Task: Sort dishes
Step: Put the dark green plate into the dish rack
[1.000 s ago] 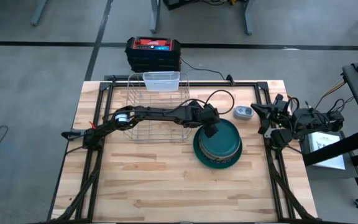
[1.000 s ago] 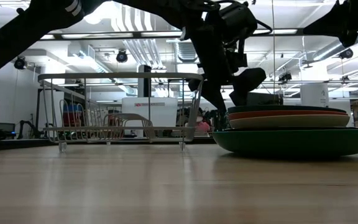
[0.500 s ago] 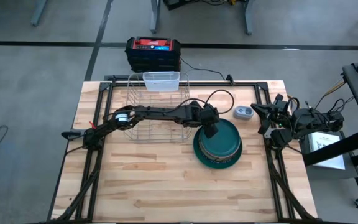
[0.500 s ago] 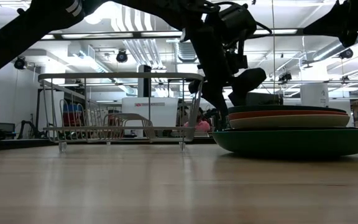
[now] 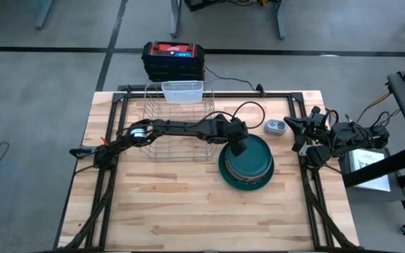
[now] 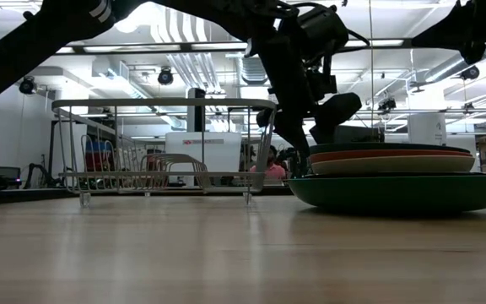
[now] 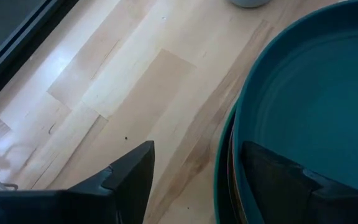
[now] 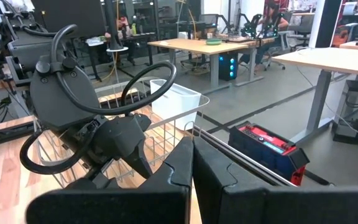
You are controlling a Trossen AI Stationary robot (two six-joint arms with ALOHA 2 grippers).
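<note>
The dishes [image 5: 248, 166] stand stacked on the table right of centre. A large dark green plate [image 6: 395, 190] is at the bottom, with orange and pale ones above it and a teal plate [image 7: 316, 106] on top. My left gripper [image 7: 197, 180] slants down at the stack's far-left rim, open. One finger [image 7: 272, 177] is over the teal plate's inside. The other [image 7: 129, 177] is outside the rim, over bare wood. My right gripper [image 8: 192, 174] waits shut at the table's right edge [image 5: 299, 135]. My left gripper straddles the teal plate's rim [image 7: 236, 174] from above and the far left. I cannot tell whether its inner finger [image 6: 336, 110] touches the plate. The outer finger stands apart from the rim.
A silver wire rack [image 5: 178, 123] stands left of the stack, with a white container [image 5: 182, 91] at its far side. A small grey round device [image 5: 275, 127] lies beyond the stack. A red and black box [image 5: 174, 60] sits past the far edge. Bare wood [image 5: 188, 211] fills the near half.
</note>
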